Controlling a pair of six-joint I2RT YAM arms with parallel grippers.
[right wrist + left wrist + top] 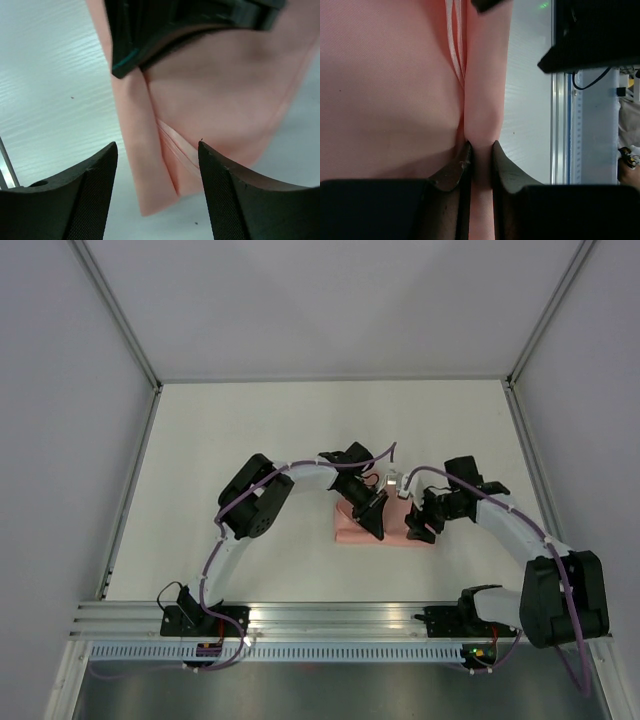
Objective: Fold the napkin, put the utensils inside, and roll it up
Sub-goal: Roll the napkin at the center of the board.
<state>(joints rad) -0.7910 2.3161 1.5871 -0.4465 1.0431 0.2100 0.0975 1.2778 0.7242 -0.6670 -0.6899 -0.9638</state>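
The thin, pale pink, slightly glossy napkin [395, 536] lies folded narrowly along one edge on the white table [230, 440], between the arms. The black left claw [480, 150] is clamped on a raised fold at its edge. The black right claw [157, 160] hangs spread above one end, gripping nothing. A sideways tug could slide the slick layers apart, as only the left claw pins them.

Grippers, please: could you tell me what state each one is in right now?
Left gripper: closed on a fold of the napkin.
Right gripper: open, holding nothing.
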